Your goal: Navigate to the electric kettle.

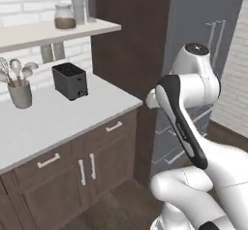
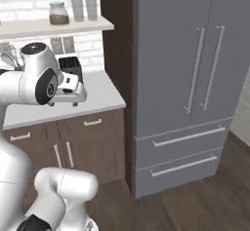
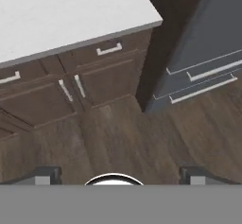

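Parked before a white counter (image 1: pixel 53 120) and a tall grey fridge (image 2: pixel 166 79), arm folded.

Gripper (image 3: pixel 120 176) released, fingertips (image 3: pixel 46 176) spread wide, aimed down at dark wood floor (image 3: pixel 123 138) in front of brown cabinet doors (image 3: pixel 101 83). Cannot tell where the electric kettle stands, nor how it looks. On the counter: a black two-slot toaster (image 1: pixel 70 81) near the brick wall, and a grey utensil holder (image 1: pixel 20 95) with a whisk and spoons, well apart from it. On the shelf (image 1: pixel 92 28) above: a lidded glass jar (image 1: pixel 64 16) with a brown filling, just beside two grey tumblers (image 1: pixel 78 8). No brand, label or writing readable anywhere.
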